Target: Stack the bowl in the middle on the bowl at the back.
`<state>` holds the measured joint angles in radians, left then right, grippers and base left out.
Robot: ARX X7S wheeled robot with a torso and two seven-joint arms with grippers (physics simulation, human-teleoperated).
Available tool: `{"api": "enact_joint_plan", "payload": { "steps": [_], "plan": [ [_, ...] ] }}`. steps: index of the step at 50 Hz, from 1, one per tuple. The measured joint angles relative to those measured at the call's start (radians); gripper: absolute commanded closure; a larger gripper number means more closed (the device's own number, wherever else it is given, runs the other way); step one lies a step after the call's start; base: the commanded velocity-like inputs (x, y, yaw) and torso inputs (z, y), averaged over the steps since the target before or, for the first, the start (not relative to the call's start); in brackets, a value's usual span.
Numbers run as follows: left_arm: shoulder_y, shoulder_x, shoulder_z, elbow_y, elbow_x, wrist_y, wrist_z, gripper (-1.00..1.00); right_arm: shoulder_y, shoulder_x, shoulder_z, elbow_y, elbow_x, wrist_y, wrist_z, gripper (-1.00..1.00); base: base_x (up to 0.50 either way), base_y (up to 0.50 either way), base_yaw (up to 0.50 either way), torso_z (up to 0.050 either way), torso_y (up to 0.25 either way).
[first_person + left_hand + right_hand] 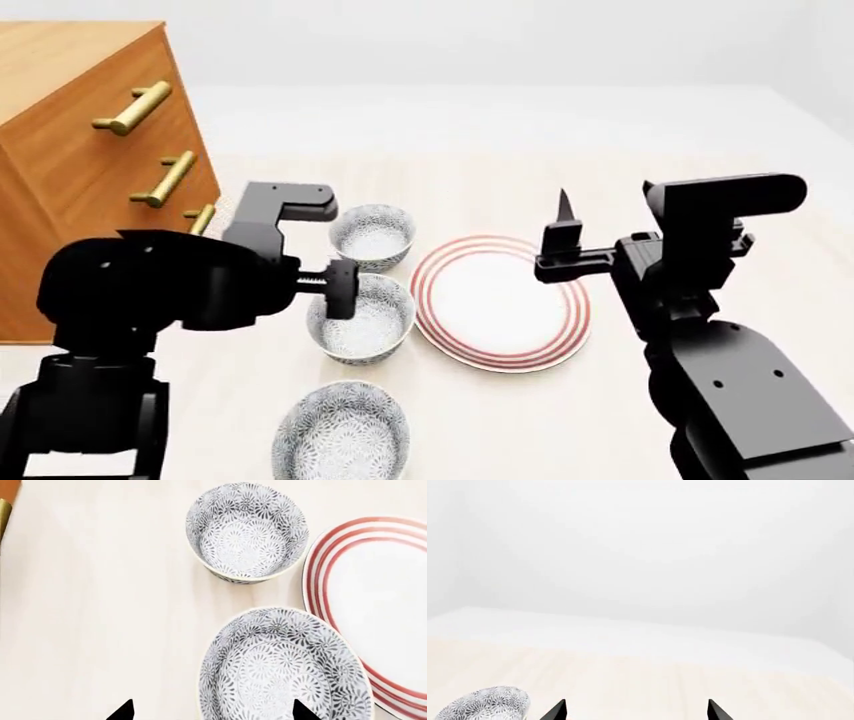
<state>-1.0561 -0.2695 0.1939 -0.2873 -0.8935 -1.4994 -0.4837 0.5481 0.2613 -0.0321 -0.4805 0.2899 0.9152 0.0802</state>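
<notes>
- The middle bowl (360,318) sits right under the left gripper (212,711), with the back bowl (372,236) just past it and the plate (501,300) touching or nearly touching its far side.
- Left gripper is spread wide. In the wrist view one tip is outside the bowl's rim and the other is over the inside, so it looks lined up to pinch the wall.
- Right gripper (636,710) is also spread, holding nothing, parked up over the plate.
- Guess on handling: stiff glazed ceramic, probably slick and chip-prone, not heavy. The rim wall on the side away from the plate looks like the best place to grab.
- It'll want a level lift so it nests cleanly.
</notes>
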Motion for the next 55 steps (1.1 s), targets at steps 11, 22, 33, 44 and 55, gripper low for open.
{"api": "enact_joint_plan", "payload": {
  "steps": [11,22,33,44,55],
  "plan": [
    [-0.007,0.008,0.025,-0.075,0.003,0.055,-0.004,-1.0,-0.015,0.001,0.004,0.01,0.004,-0.011,0.004,-1.0,0.0,0.0,0.0,0.0,0.0],
    [-0.005,0.015,0.033,-0.128,0.006,0.091,-0.01,-1.0,-0.021,0.003,0.003,0.016,0.008,-0.015,0.008,-1.0,0.0,0.0,0.0,0.0,0.0],
    [-0.004,0.018,0.038,-0.176,0.013,0.125,-0.009,-1.0,-0.021,0.004,-0.002,0.021,0.011,-0.015,0.013,-1.0,0.0,0.0,0.0,0.0,0.0],
    [-0.01,0.027,0.04,-0.231,0.023,0.165,-0.002,-1.0,-0.018,0.006,-0.008,0.026,0.014,-0.013,0.017,-1.0,0.0,0.0,0.0,0.0,0.0],
    [-0.008,0.04,0.03,-0.285,0.023,0.194,0.0,-1.0,-0.015,0.007,-0.012,0.031,0.018,-0.011,0.02,-1.0,0.0,0.0,0.0,0.0,0.0]
  ]
}}
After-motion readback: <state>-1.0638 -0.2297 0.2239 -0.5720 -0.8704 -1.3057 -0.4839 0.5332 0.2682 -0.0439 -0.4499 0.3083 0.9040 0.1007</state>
